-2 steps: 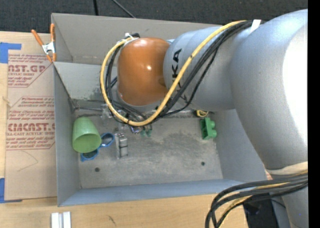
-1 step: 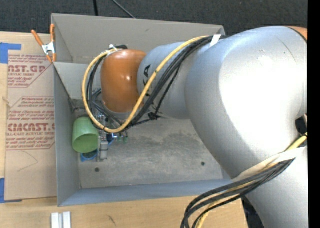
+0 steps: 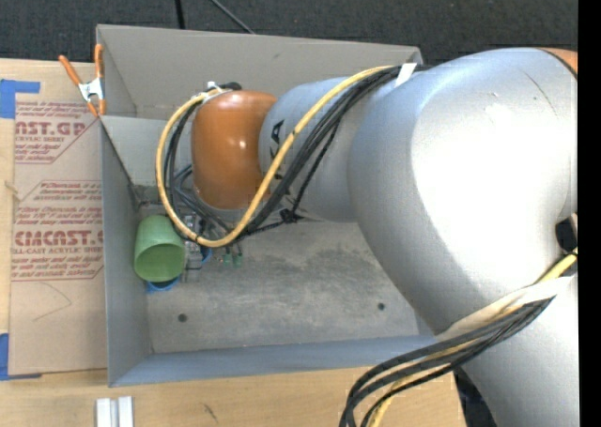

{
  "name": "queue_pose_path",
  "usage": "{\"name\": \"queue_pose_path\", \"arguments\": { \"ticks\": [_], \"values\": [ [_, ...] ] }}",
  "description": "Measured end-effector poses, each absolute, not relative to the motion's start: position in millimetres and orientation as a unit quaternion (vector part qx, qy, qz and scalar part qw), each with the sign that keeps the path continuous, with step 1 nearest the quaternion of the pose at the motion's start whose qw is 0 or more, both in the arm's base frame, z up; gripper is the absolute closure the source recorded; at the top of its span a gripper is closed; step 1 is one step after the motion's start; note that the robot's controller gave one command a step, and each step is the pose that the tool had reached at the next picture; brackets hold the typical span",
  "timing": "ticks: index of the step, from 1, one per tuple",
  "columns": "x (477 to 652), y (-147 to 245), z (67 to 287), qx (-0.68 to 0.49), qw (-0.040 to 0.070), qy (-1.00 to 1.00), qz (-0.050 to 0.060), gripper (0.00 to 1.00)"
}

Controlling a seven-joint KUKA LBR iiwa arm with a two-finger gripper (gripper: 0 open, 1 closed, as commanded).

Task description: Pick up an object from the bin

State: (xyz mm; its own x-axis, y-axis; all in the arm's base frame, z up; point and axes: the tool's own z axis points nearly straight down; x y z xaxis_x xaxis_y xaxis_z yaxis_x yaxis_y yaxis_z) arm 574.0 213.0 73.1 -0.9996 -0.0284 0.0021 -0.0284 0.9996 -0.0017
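A green plastic cup (image 3: 157, 250) lies on its side against the bin's left wall, its mouth turned toward the front. A bit of something blue (image 3: 160, 285) peeks out under it. My gripper (image 3: 199, 234) is low at the cup's right side, mostly hidden beneath the orange wrist cover and cables; only dark metal parts show next to the cup.
The arm spans the bin from the right and hides its back and right half. Bare grey floor shows in the front middle, with a small dark speck near the front left.
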Motion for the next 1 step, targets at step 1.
{"name": "queue_pose_path", "arguments": {
  "ticks": [1],
  "values": [
    [576.1, 218.3, 187.4, -0.052, -0.005, -0.999, -0.002, 1.0]
  ]
}}
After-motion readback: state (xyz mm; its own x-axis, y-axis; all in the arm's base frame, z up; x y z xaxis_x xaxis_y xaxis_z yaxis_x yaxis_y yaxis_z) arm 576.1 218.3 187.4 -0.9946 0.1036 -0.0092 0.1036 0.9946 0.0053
